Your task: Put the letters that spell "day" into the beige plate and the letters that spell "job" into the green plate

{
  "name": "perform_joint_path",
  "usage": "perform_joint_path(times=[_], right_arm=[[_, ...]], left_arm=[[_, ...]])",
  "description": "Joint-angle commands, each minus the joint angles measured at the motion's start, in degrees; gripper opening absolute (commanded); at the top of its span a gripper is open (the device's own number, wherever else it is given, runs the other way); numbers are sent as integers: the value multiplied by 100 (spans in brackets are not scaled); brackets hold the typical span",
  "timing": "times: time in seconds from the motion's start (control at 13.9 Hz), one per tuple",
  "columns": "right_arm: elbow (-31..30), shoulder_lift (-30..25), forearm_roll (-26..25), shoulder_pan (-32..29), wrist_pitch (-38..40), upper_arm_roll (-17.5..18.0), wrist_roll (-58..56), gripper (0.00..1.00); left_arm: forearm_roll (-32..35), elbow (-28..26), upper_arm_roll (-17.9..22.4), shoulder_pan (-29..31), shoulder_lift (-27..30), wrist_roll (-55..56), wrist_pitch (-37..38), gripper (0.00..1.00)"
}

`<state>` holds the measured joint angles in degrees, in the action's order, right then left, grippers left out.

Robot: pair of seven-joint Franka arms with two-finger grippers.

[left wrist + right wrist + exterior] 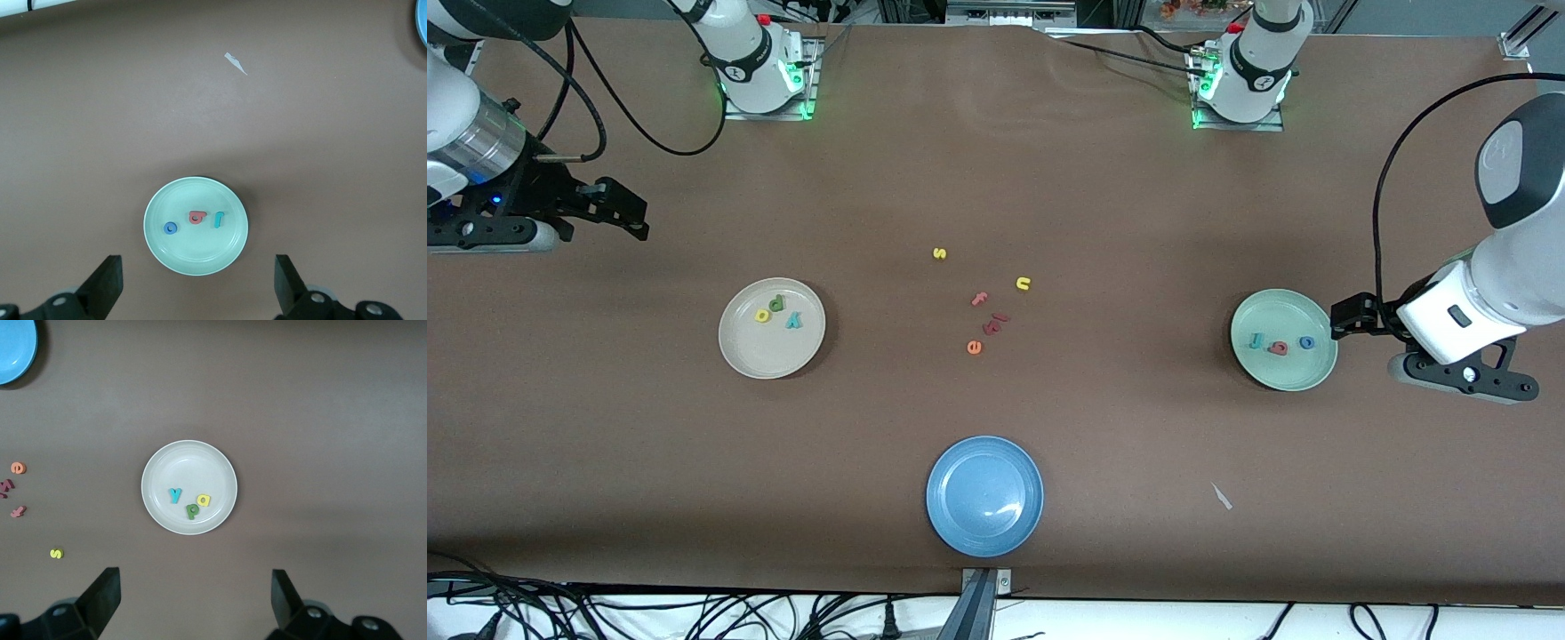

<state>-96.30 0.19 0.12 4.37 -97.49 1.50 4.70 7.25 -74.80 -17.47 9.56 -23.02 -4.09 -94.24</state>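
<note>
a blue plate (984, 496) and loose letters (987, 311) sit mid-table, blocking nothing. green d (777, 303), yellow a (763, 315), teal y (793, 321) lie in the beige plate (743, 351); j (1256, 340), b (1278, 348), o (1306, 342) in the green plate (1285, 373). the left gripper (199, 283) and right gripper (195, 600) hang wide open, holding nothing, each over the table beside its plate.

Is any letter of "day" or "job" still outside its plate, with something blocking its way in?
No. The green d, yellow a and teal y lie in the beige plate; the teal j, red b and blue o lie in the green plate. Nothing visible blocks either plate.
</note>
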Motion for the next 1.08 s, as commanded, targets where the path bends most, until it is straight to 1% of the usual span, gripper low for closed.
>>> perform_joint_path(times=[0.0,1.01], right_arm=[[-144,-46,111,-103,-95,34,-4,100],[-91,-19,102,-112,-86,-54,-31,100]], left_arm=[[136,0,-37,19,61,-127,3,100],[119,0,-45,19,61,-127,3,100]])
